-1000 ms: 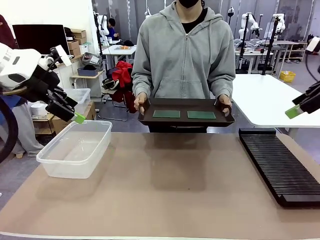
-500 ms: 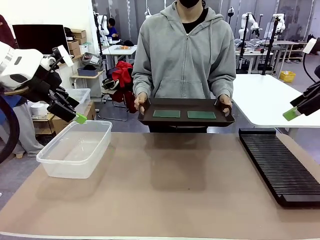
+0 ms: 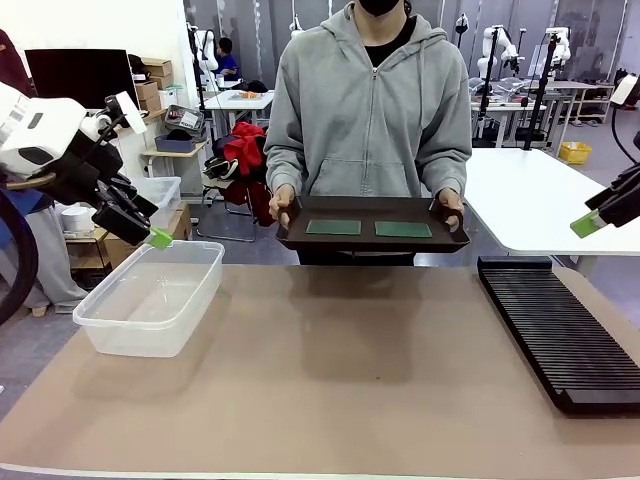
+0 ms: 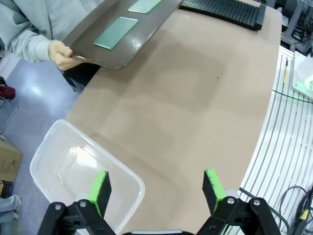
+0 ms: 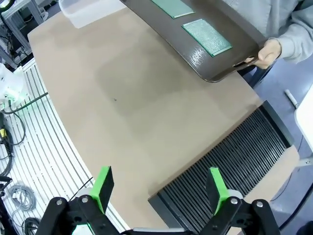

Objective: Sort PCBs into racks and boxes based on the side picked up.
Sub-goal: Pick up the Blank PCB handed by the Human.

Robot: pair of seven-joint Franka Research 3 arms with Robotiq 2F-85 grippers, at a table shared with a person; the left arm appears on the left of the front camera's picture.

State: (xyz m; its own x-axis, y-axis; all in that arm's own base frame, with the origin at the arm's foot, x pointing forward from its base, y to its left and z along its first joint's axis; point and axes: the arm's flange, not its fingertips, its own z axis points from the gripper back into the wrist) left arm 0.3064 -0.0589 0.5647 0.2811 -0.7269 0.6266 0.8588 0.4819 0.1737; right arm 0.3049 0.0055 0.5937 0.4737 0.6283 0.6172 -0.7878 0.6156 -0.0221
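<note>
Spread wide with nothing between the green pads of the left gripper, poised over the rim of the clear tub on the left of the table. Equally agape and empty at the right gripper, raised above the black slotted rack. Farther out, lying flat on a dark tray gripped by a person's hands beyond the far edge: one green PCB beside the other PCB.

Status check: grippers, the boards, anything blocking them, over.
Left gripper open, empty, near the tub. Right gripper open, empty, near the rack. Both PCBs flat on the tray the person holds. Nothing blocking.
</note>
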